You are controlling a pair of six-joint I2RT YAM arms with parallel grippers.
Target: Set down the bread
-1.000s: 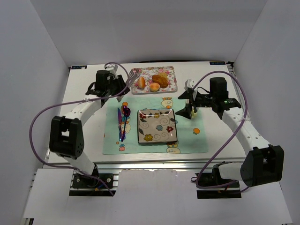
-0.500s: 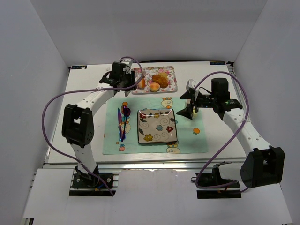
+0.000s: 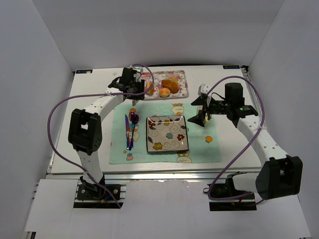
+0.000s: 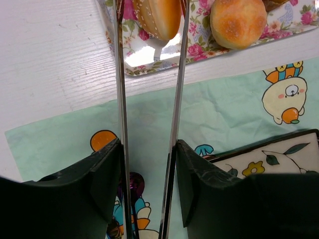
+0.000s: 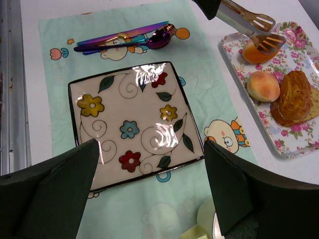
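Pickup stage, by the look of things: clenching the jaws of the left gripper [image 4: 148, 159] on the two arms of the metal tongs [image 4: 174, 99] and straddling the orange bun [image 4: 158, 15] with the tips, closely flanking it, though impossible to tell whether touching. Apparently not yet lifting it off the near-left end of the floral tray [image 4: 149, 55], just beside a round roll [image 4: 238, 21], at the far side of the bench [image 3: 234, 149]. Hanging the right gripper [image 5: 152, 186] near the flowered square plate [image 5: 149, 129], jaws released wide, holding nothing. Next, probably: squeezing the tongs onto the bun's sides, then raising and carrying it toward the plate. Looking glossy, golden-orange, speckled along one edge, rounded, so likely slipping between smooth tips.
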